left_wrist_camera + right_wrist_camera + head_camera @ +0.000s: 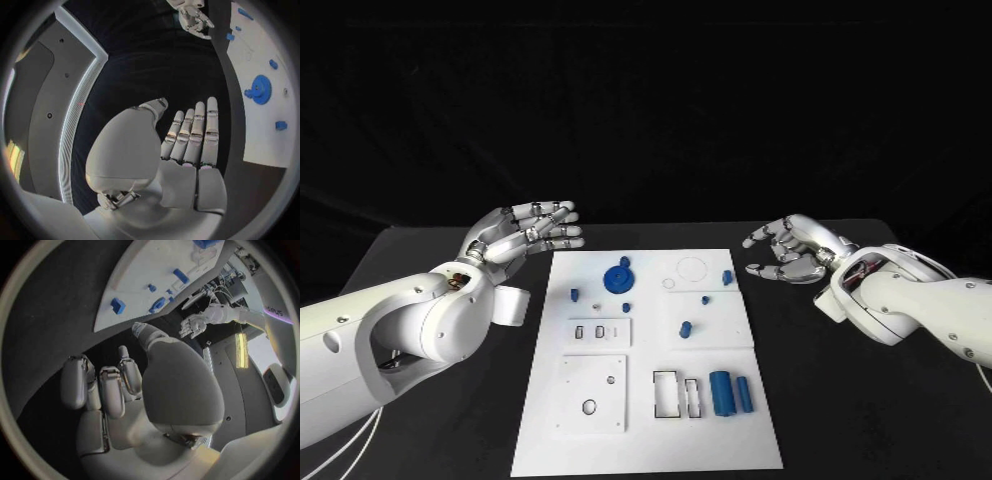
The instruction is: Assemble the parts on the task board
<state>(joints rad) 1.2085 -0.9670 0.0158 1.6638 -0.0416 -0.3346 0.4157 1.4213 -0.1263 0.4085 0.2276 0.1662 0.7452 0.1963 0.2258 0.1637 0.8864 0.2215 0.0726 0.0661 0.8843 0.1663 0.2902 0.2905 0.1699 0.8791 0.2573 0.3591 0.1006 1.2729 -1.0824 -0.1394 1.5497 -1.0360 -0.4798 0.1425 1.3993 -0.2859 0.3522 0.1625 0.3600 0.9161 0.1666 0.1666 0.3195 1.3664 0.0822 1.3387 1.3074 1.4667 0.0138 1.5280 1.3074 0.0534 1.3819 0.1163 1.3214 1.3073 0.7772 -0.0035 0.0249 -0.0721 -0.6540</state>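
While the task board [646, 440] lay lengthwise down the middle of the black desk [877, 420], both hands hovered beside its far end, 1 on each flank, neither touching a part. The left hand [528, 232] hung just off the board's far left corner with its fingers [195, 131] stretched out side by side and nothing in them. The right hand [793, 252] waited off the far right edge, fingers [100, 387] loosely curled inward yet apart, also holding nothing.

Between them, on the far half of the board, sat the blue gear [617, 274], with a small blue peg [574, 294] toward the left edge and another small blue piece [727, 276] close to the right edge. The gear lay inward from the left hand, across the board's left margin, and looked the nearer reach for that arm; the piece by the right edge sat closest to the right hand. The 2 blue cylinders [730, 392] rested at the near end, their long axes running along the board's length, well apart from either hand. By these positions, assembly had apparently yet to begin.
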